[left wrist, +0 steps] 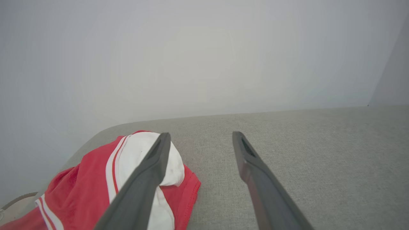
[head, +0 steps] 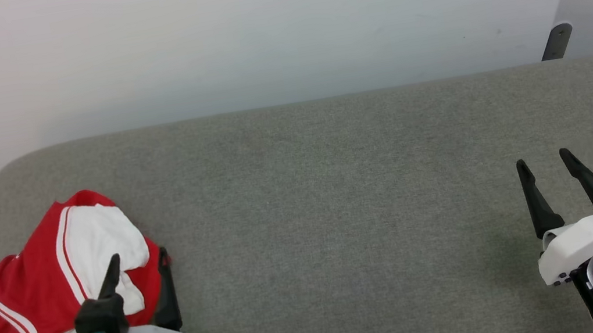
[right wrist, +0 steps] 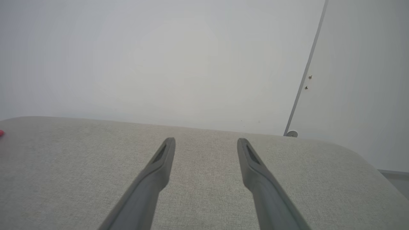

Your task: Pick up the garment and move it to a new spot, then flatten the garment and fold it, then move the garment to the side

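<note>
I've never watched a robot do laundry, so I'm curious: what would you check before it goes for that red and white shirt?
1. Left tool open: ok.
2. Right tool open, nothing between its fingers: ok.
3. Garment close to the left tool: ok, bunched up just beside it.
4. Garment gripped: not ok, it lies loose on the gray surface.
5. Left tool's finger touching the cloth: cannot tell, one overlaps it.

Grey fabric surface (head: 339, 213) (white wall (head: 253, 32) behind)
</note>
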